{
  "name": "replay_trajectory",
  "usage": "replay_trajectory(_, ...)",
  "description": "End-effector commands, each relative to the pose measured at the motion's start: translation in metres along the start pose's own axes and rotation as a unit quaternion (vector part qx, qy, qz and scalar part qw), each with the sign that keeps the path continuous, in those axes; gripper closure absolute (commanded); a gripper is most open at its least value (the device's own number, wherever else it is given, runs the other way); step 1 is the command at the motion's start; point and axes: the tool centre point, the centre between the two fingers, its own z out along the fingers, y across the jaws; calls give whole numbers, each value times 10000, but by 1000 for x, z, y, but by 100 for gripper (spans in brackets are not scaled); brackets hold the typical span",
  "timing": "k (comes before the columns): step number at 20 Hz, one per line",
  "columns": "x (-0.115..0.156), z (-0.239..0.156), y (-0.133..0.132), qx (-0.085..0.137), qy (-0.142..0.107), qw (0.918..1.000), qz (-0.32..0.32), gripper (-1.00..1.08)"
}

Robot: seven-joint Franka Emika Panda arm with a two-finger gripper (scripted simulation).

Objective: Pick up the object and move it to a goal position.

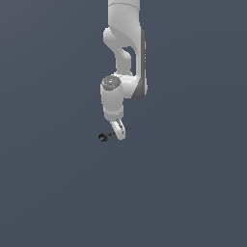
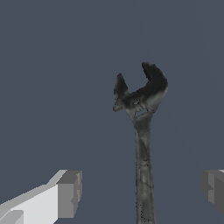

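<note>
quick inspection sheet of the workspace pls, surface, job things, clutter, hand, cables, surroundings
surface: plain dark grey-blue ground, uniform, no marks seen
job's things: one small dark wrench, black C-shaped claw at one end, handle running between the two fingers in the wrist view; in the exterior view its claw sticks out to that view's left of the hand
clutter: nothing seen
grippers: hand open, grey finger pads set either side of the wrench handle with gaps showing, not closed on it
cables: nothing seen
surroundings: white arm coming down from the top of the exterior view; no goal marker seen; nothing else seen
</note>
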Motion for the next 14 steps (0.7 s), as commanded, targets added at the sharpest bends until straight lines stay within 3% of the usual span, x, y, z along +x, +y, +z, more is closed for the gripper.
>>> replay_trajectory(1, 0, 3, 3, 1, 9, 9999, 169, -92)
replay_trajectory(14, -1, 15, 6, -1, 14, 9996, 297, -92)
